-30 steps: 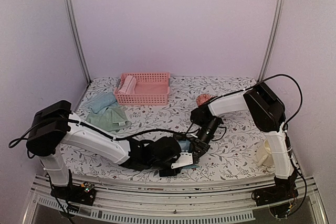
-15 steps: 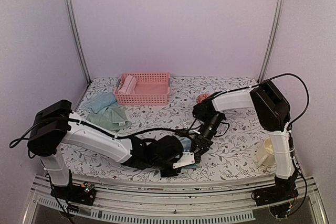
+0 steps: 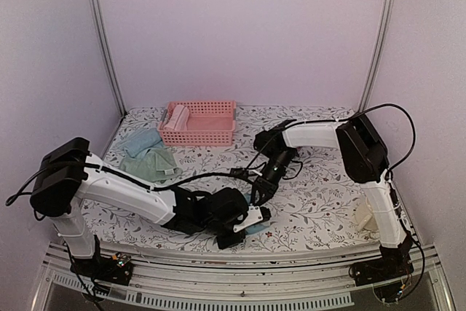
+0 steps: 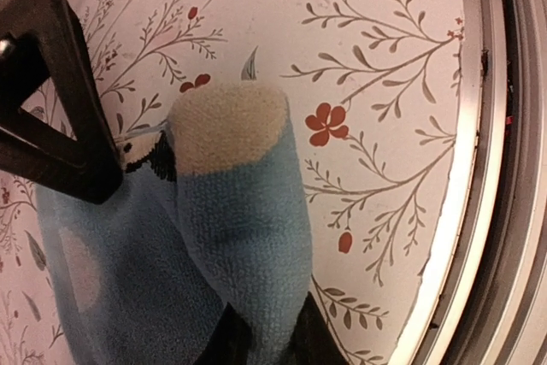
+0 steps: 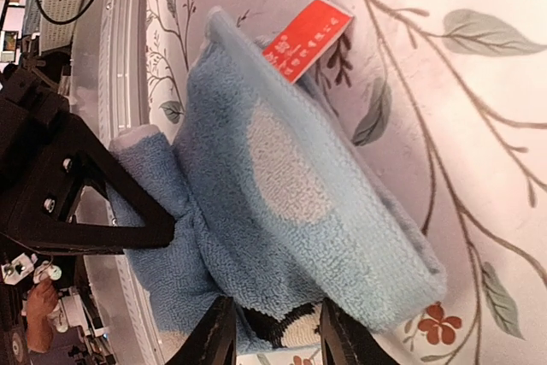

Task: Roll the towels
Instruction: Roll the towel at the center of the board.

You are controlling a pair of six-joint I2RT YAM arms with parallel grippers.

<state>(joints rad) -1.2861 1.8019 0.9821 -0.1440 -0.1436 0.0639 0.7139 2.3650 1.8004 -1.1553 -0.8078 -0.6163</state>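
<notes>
Two arms leaned over the table's [image 3: 320, 202] front edge, top view; pink slatted plastic basket [image 3: 200, 138] sat well behind.

Left wrist: left tool [image 4: 265, 348] pinched the bunched blue terry towel with pale spots [image 4: 239, 237].

Right wrist: right tool [image 5: 278, 335] stood partly spread, seemingly off it. Roll looked loose; next move likely needed a regrip and tightening.

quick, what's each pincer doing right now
left pincer: closed on the spotted blue towel
right pincer: open, holding nothing

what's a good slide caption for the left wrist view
left pincer pinching a raised fold of the blue spotted towel over the floral table cover
</notes>
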